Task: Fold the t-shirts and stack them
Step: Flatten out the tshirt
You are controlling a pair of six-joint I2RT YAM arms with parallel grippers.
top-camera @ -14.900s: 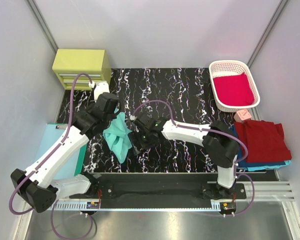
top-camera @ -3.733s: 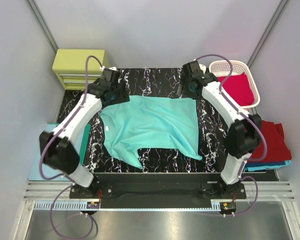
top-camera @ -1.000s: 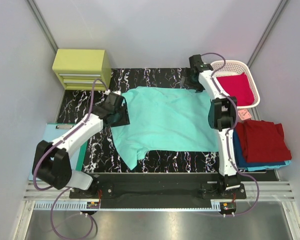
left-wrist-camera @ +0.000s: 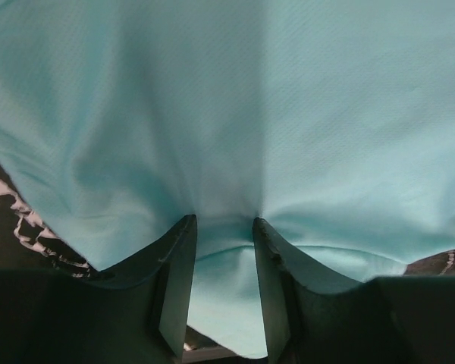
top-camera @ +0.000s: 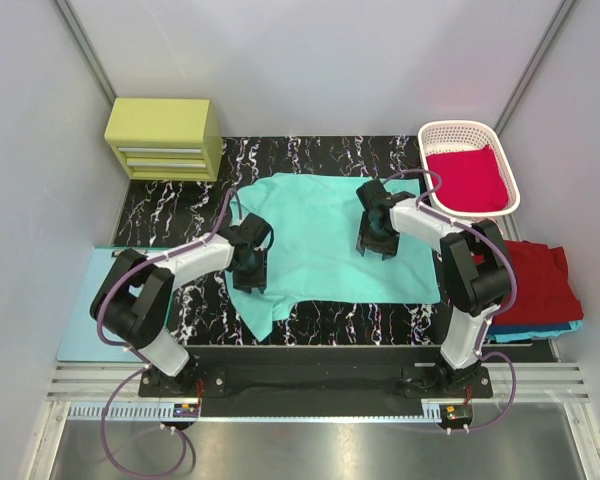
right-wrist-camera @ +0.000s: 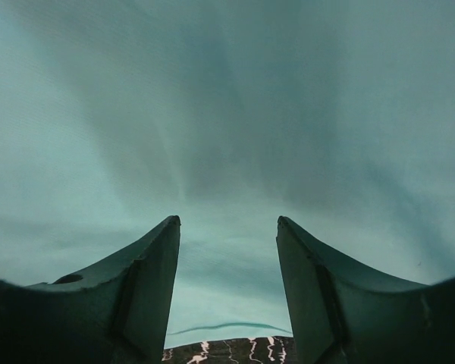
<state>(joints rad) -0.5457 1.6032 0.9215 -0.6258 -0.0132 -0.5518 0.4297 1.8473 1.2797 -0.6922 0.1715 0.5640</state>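
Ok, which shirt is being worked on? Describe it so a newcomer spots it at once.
Find the black marbled table. Spread open across its middle lies the mint-teal t-shirt. It alone is pale green: the crimson shirt sits in the white basket, the dark red shirt at the right edge.

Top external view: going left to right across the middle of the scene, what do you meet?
pale blue clipboard → left gripper → right gripper → dark red t-shirt on the right-hand pile. The mint-teal t-shirt lies under both grippers, so it is left out.
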